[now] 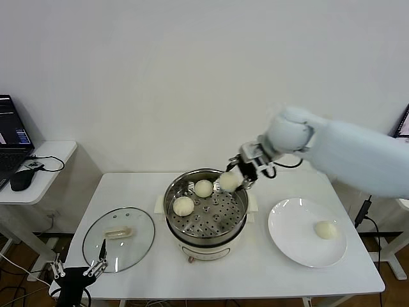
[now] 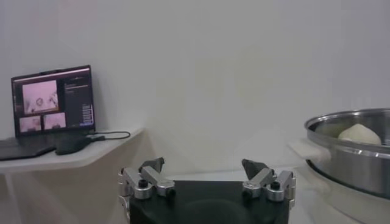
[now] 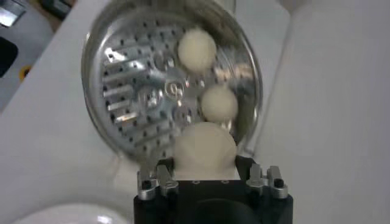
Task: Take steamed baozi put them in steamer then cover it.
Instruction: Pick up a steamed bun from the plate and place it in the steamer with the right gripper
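My right gripper (image 1: 234, 177) is shut on a cream-white baozi (image 1: 229, 181) and holds it over the back right rim of the steamer (image 1: 239, 215). In the right wrist view this baozi (image 3: 205, 150) sits between the jaws of the right gripper (image 3: 205, 163), above the perforated floor. Two baozi (image 1: 203, 188) (image 1: 183, 206) lie inside the steamer. One more baozi (image 1: 326, 229) rests on the white plate (image 1: 291, 238). The glass cover (image 1: 137, 244) lies flat on the table at the left. My left gripper (image 1: 78, 267) is open and held well above the table's front left corner.
A side table (image 1: 54, 153) at the far left carries a laptop (image 1: 11, 137) and a mouse (image 1: 21, 180). The white table (image 1: 255, 275) has bare room along its front edge between the cover and the plate.
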Controlling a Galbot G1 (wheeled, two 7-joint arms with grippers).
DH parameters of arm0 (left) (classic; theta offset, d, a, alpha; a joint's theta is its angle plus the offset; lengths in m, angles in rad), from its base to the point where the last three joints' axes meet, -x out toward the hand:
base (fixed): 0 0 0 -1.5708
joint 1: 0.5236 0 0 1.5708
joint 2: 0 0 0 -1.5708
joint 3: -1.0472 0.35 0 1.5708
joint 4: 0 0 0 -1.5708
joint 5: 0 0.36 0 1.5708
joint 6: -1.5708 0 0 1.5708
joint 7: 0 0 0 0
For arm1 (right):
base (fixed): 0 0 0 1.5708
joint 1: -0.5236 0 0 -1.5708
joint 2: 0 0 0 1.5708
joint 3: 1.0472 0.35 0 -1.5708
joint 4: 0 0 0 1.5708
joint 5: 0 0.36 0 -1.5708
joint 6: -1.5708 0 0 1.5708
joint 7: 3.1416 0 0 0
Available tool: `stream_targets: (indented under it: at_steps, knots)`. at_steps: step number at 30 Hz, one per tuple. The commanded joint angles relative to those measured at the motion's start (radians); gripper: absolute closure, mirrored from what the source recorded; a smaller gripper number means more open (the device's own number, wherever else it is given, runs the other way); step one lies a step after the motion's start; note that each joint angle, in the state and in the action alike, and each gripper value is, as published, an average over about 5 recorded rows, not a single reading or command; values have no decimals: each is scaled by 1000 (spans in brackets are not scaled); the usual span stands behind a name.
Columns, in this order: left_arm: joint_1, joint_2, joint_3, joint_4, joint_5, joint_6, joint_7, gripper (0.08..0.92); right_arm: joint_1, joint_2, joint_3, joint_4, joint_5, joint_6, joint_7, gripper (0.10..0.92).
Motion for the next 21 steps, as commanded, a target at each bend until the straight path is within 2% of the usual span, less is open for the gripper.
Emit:
stream_targets:
  at_steps: [1,8,21]
  knots:
    - [1,-4,-9,-2,-2,1,-1,177,-8,138,-83,-24,-78,142,43,389]
    - [-3,-13,-12,0,-3,0,-2,177,-19,192,-116,-62,-185,283,33,382]
    - [5,-17,-2,-3,-6,-6,-5,177,-25,239,-154,-72,-244,394,-15,377]
